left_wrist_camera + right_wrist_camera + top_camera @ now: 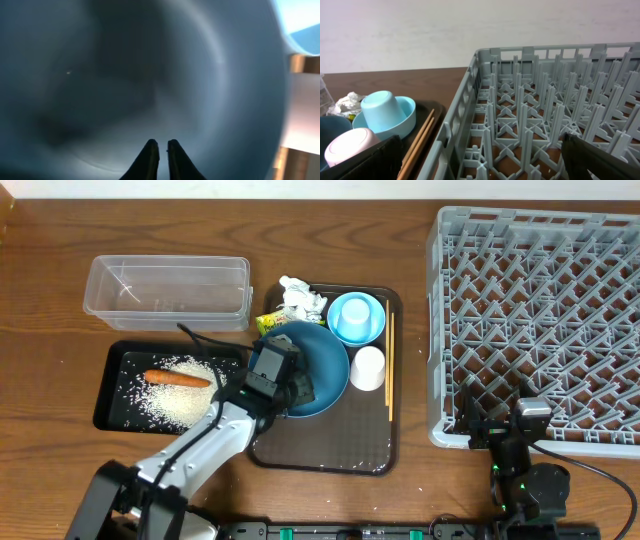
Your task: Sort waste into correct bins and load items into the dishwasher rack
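Grey rack: biggest thing on the table, set on the right side, with no dishes seen in it yet.
Brown serving tray: placed mid-table, just left of the rack. The stuff to be loaded is carried on it.
Blue bowl: found on the tray's left half, mouth up, right under the left gripper. It's round, so there's no long axis to fuss over. The rack lies well off to its right.
Left gripper: fingers are pinched nearly together, down at the bowl's near-left side. Whether the rim is actually nipped can't be told.
Right gripper: fingers are spread wide and nothing is held. It's parked at the rack's near-left corner, so the rack is nearer this arm and the bowl nearer the left one.
Chopsticks: laid along the tray's right edge, long axis running near-to-far.
Views: the bowl-to-rack layout is only given overhead. The left wrist view is filled with blurry bowl interior, but the pinched fingertips are only shown there.
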{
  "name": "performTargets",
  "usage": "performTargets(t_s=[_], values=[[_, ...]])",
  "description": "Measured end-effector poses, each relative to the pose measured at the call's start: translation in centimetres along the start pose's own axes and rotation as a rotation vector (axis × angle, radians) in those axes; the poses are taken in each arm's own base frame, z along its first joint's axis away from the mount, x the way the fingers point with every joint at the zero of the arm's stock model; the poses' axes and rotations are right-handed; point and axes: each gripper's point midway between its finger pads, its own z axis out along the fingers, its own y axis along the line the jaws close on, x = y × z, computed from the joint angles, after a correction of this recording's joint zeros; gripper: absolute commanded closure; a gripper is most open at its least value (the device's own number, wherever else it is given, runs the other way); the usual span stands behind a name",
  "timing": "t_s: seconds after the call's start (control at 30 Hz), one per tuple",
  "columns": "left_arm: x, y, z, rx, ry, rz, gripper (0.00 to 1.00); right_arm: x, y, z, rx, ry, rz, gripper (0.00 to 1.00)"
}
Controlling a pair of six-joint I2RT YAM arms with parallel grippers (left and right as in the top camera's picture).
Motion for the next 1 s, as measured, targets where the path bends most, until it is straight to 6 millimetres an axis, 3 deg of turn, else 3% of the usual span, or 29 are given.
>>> performTargets(t_s=[0.23, 0.43, 0.63, 0.8, 1.0], values=[[2.3, -0.7, 0.0, 0.041, 0.105, 0.014, 0.94, 0.0, 0.0, 0.0, 0.000, 0.000, 0.000, 0.01], [6.5, -3.7, -0.6, 0.163, 0.267, 0.069, 0.94, 0.0, 0.0, 0.0, 0.000, 0.000, 0.000, 0.01], [9.7, -4.6, -1.3, 0.178, 0.379, 0.074, 0.94, 0.0, 0.0, 0.0, 0.000, 0.000, 0.000, 0.01], [9.6, -5.4, -2.2, 0.213, 0.375, 0.075, 0.94, 0.0, 0.0, 0.0, 0.000, 0.000, 0.000, 0.01], [7.5, -7.4, -5.3, 0.303, 0.256, 0.107, 0.93, 0.0, 0.0, 0.0, 0.000, 0.000, 0.000, 0.01]])
